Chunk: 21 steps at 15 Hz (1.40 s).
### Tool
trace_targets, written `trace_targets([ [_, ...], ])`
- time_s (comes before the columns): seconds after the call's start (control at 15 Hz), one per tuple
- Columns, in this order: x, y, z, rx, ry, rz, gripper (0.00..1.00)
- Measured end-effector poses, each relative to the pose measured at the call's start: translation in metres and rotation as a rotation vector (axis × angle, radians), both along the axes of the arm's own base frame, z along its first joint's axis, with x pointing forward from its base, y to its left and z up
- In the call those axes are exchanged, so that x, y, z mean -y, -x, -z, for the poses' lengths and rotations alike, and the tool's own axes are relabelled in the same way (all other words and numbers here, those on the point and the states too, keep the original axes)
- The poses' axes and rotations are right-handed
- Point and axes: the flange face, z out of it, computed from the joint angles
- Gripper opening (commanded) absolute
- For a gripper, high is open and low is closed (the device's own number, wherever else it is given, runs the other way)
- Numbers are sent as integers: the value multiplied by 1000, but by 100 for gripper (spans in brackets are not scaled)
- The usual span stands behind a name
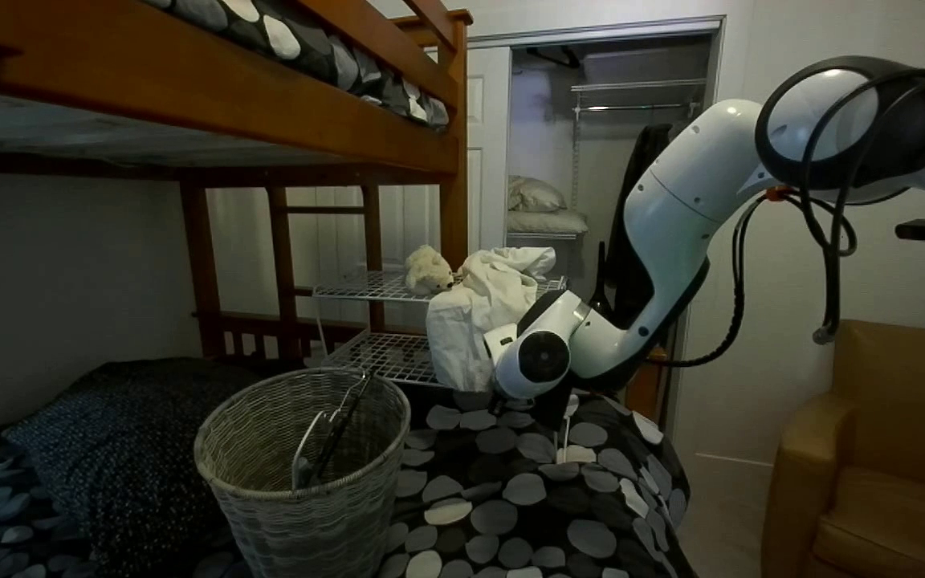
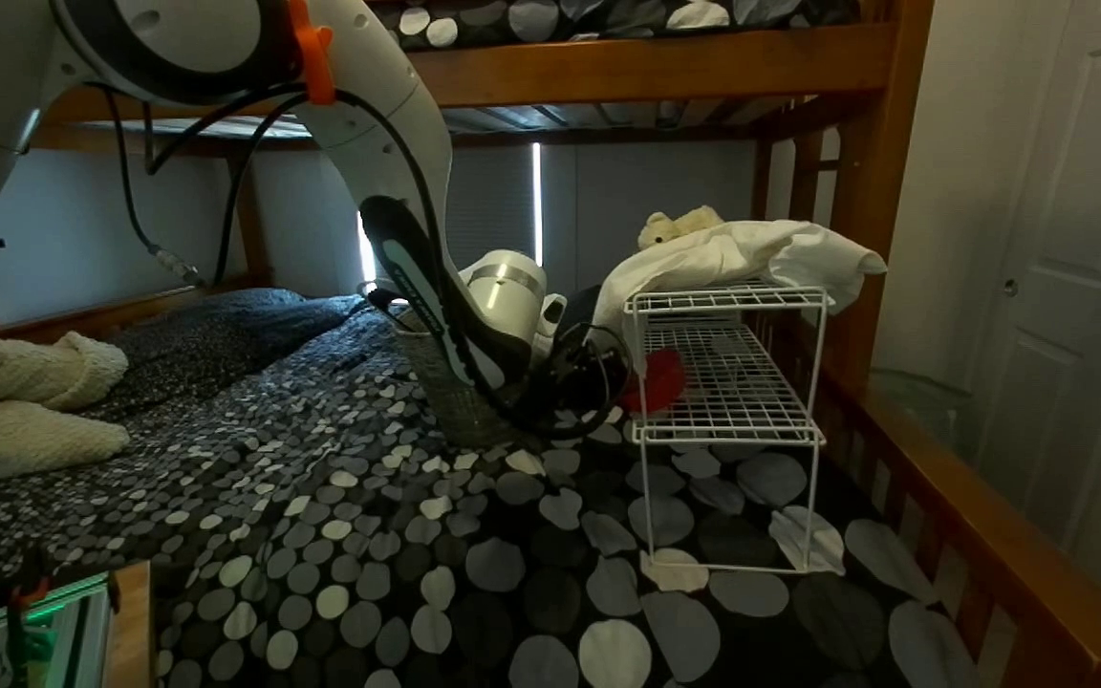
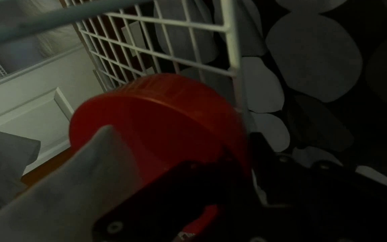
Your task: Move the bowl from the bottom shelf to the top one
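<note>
Since the bowl (image 3: 166, 131) is seemingly pinched in the claw (image 3: 242, 148), it should be drawn clear of the cloth (image 3: 76, 188) before lifting.

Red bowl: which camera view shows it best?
The wrist view: the red bowl looms large, rim and inside visible, though cloth and pincer hide part. In an exterior view, only a red patch shows at the wire rack; in an exterior view with the basket up front, none.
</note>
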Motion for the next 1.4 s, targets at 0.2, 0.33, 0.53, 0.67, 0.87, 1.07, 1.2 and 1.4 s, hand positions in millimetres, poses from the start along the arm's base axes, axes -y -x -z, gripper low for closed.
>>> trace_targets([
  [0.2,-7,0,-6,13,-23,-3,1],
  [0.33,-14,1,-16,31,-43,-8,1],
  [0.53,-29,15,-30,6,-93,-57,1],
  [0.67,-38,37,-28,-72,-134,-107,1],
  [0.87,-53,82,-20,-220,-215,-213,1],
  [1.07,-76,125,-36,-338,-330,-357,1],
  [1.2,-93,146,-64,-390,-415,-473,1],
  [1.4,-102,167,-122,-431,-535,-668,1],
])
